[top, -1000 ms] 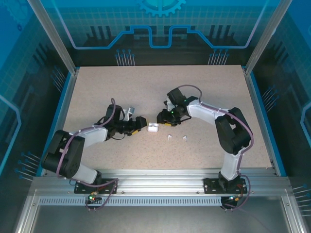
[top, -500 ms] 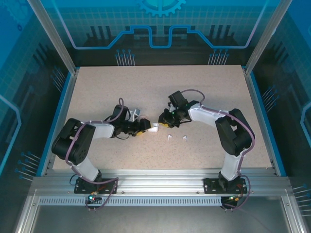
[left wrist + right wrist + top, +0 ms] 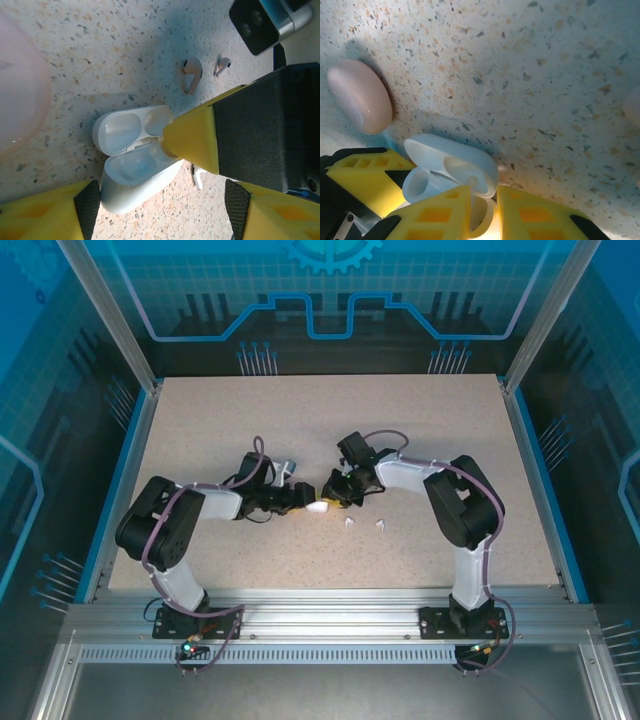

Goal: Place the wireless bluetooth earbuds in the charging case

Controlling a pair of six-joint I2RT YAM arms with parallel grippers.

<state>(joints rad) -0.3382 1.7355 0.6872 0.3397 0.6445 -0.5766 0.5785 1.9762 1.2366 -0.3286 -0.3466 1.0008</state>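
Note:
The white charging case lies open on the speckled table, lid back and both wells bare. My left gripper is open around it, the case resting near its left pad. My right gripper is down at the case's right end, shut on it. A white stem pokes out under its yellow finger. Two pale pinkish earbuds lie apart beyond the case. From above, both grippers meet at the case.
A closed pale pink case lies on the table just beyond the white one. The two loose buds sit right of the grippers, towards the near edge. Blue rails border the table.
The left gripper slid right up to the case and its jaws narrowed. The right gripper came down and left onto the case's end, and its fingers closed.

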